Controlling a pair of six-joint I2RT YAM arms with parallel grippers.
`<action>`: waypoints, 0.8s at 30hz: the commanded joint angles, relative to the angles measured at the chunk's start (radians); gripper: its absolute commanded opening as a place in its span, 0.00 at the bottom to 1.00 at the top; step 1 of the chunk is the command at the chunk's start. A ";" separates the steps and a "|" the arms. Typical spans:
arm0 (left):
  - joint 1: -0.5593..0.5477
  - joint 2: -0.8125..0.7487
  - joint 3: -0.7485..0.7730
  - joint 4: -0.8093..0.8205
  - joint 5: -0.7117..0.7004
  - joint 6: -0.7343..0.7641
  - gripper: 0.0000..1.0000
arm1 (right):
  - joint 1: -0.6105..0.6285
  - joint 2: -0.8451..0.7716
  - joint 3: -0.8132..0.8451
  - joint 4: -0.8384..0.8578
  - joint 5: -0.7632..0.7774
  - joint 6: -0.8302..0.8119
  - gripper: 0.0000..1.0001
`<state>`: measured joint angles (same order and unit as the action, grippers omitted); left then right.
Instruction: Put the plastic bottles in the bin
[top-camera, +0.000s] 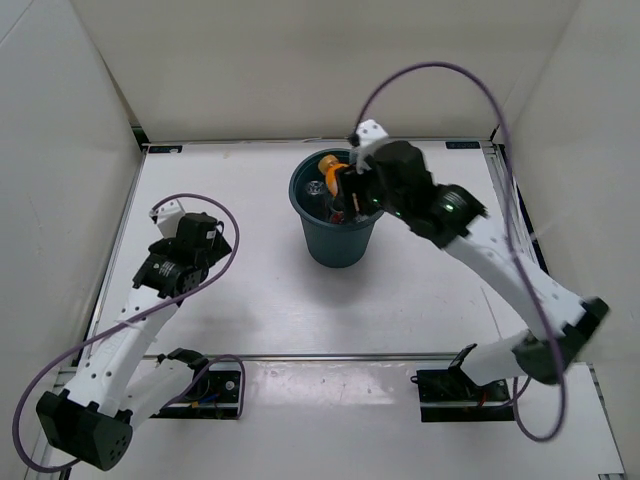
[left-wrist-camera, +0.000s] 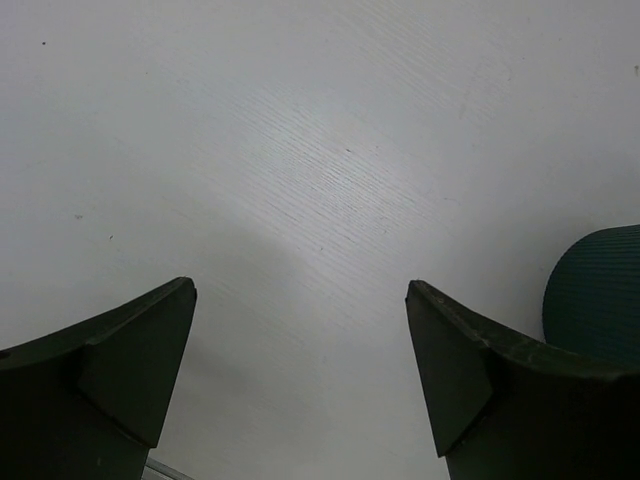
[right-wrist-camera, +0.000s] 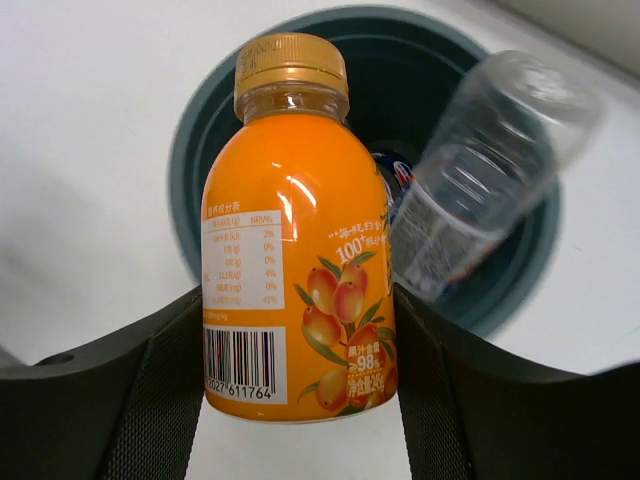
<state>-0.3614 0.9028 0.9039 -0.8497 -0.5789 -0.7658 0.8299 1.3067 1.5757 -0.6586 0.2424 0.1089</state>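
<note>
Orange bottle (right-wrist-camera: 295, 250) pinched at lower body by right gripper (right-wrist-camera: 296, 330), held above bin (right-wrist-camera: 190, 180). Judged stiff, glossy, slip-prone, possibly filled; mid-body hold favoured. Left gripper (left-wrist-camera: 300, 330) spread, empty.

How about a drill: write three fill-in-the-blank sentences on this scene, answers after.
1. The right gripper is shut on a bottle full of ____ liquid.
2. That bottle is held over the bin, in which a clear ____ lies.
3. The left gripper holds nothing, its jaws ____.
Missing words: orange; bottle; open.
</note>
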 joint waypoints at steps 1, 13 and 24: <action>0.007 0.030 0.021 0.020 -0.019 0.031 0.97 | -0.029 0.133 0.069 0.025 -0.064 -0.078 0.27; 0.026 0.044 0.039 0.050 -0.038 0.040 1.00 | -0.127 0.124 0.210 -0.028 0.076 0.007 1.00; 0.026 0.064 0.018 0.095 -0.027 0.040 1.00 | -0.463 0.094 0.280 -0.392 -0.047 0.248 1.00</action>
<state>-0.3420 0.9668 0.9100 -0.7780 -0.5941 -0.7326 0.4412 1.3746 1.8626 -0.8791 0.2470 0.2584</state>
